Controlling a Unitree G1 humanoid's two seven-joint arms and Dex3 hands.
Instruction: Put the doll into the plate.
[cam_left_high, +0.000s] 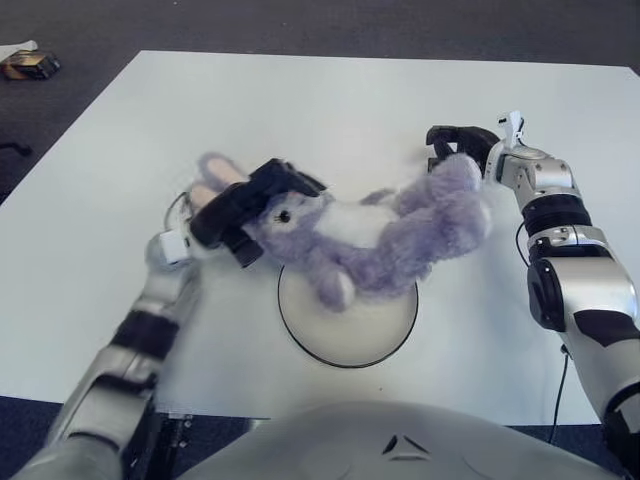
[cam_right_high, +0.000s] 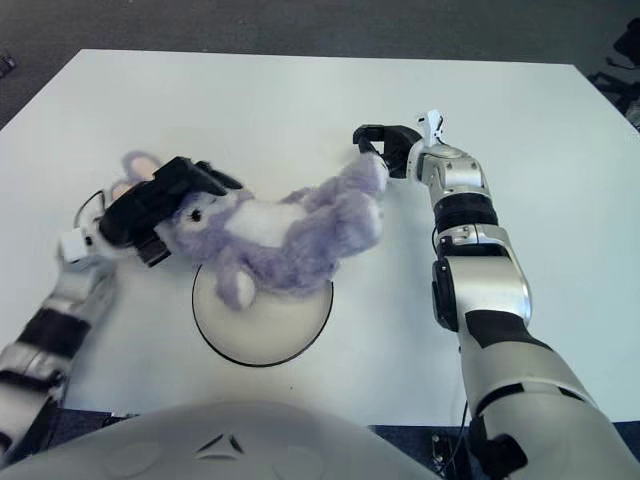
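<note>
Left hand (cam_left_high: 245, 205) had its fingers closing on the doll's (cam_left_high: 375, 235) head, over the plate (cam_left_high: 350, 325). Right hand (cam_left_high: 460, 148) fingers curled on its foot end.

Both arms are built of rounded silver-grey shells joined by black bands at the joints. The left hand (cam_left_high: 250, 200) has thick black fingers on a black palm, with a small white block at the wrist and a thin dark cable looping beside it. The right hand (cam_left_high: 455, 145) is also black, and a white tab stands up from its silver wrist. A broad grey chest panel fills the near edge, marked with small dark triangles.
</note>
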